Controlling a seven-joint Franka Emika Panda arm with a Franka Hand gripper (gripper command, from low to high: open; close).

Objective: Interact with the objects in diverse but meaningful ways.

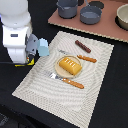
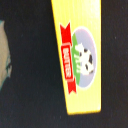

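A: Where is the arm?

B: The white arm hangs over the dark tabletop beside the placemat on the exterior view's left. The gripper is mostly hidden behind the wrist; I cannot tell whether its fingers are spread or pressed together.

A: And the toy foods?

B: The light blue gabled carton stands just beside the arm, at the placemat's edge. A sliver of the yellow rectangular block shows beneath the wrist on the dark tabletop. In the wrist view that block takes up the middle of the frame, label up, showing a cow and a red ribbon.

A: The rest?

B: The scored bread loaf sits on a round plate at the placemat's middle. The dark brown sausage lies near the placemat's far edge. Two orange-handled utensils flank the plate, one on either side.

A: Anything beyond the mat?

B: Two grey pots stand on a pinkish board at the tabletop's far edge.
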